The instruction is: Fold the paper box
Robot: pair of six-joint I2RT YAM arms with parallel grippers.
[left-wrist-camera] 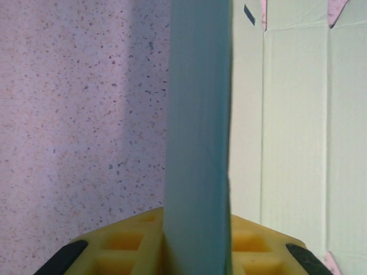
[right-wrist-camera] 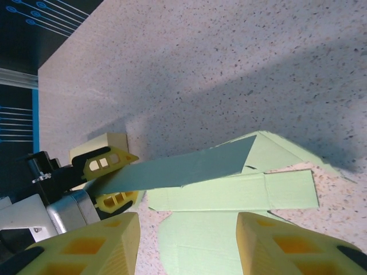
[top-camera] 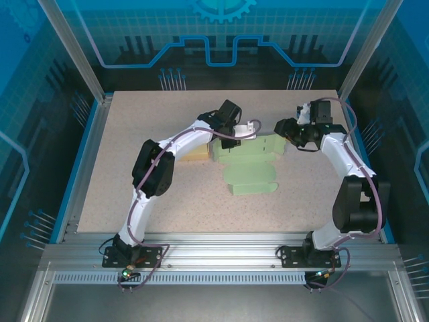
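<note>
The light green paper box (top-camera: pixel 251 171) lies mostly flat in the middle of the table. Its back flap (left-wrist-camera: pixel 198 143) is lifted up on edge, and my left gripper (left-wrist-camera: pixel 195 252) is shut on that flap's end between its yellow fingers (left-wrist-camera: pixel 126 243). In the right wrist view the raised flap (right-wrist-camera: pixel 178 169) slants up from the flat sheet (right-wrist-camera: pixel 229 195) into the left gripper (right-wrist-camera: pixel 106 177). My right gripper (right-wrist-camera: pixel 186 246) hovers over the box's right side, open, with nothing between its fingers (right-wrist-camera: pixel 292 246). Seen from above, the left gripper (top-camera: pixel 231 137) and right gripper (top-camera: pixel 288 131) face each other across the box.
A small cream block (top-camera: pixel 196 154) rests on the table just left of the box, behind the left gripper; the right wrist view shows this cream block (right-wrist-camera: pixel 106 143) too. The speckled tabletop (top-camera: pixel 134 174) is bounded by a blue rim (top-camera: pixel 74 174) and aluminium posts.
</note>
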